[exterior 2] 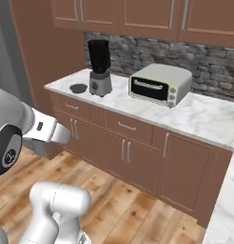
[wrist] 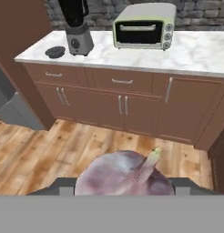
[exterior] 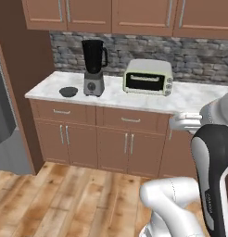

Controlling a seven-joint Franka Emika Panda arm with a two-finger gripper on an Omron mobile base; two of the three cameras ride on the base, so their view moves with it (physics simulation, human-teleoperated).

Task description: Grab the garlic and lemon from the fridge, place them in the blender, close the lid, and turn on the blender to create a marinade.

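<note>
A long run of brown base cabinets point(exterior: 111, 139) fills the middle of the left base view, topped by a white marble counter point(exterior: 190, 98) with a stone backsplash and wooden wall cabinets point(exterior: 134, 16) above. At the far left edge stands the grey fridge point(exterior: 4, 120) in its brown frame. On the counter, a pale green toaster oven point(exterior: 148, 77) sits right of centre, well apart from the blender point(exterior: 94, 67), whose black jar stands open on its grey base toward the upper left. Just beside the blender's base, on its left, the dark lid point(exterior: 68, 91) lies flat on the marble.

The white arm rises at the lower right of the left base view, bent at the elbow, its forearm reaching level out over the wooden floor, short of the cabinets.

In the hand view the garlic point(wrist: 125, 175) sits at bottom centre, pinkish bulb with its pointed tip angled up and right, clasped in the gripper point(wrist: 123, 185), its dark fingertips point(wrist: 184, 184) pressed against either flank.
</note>
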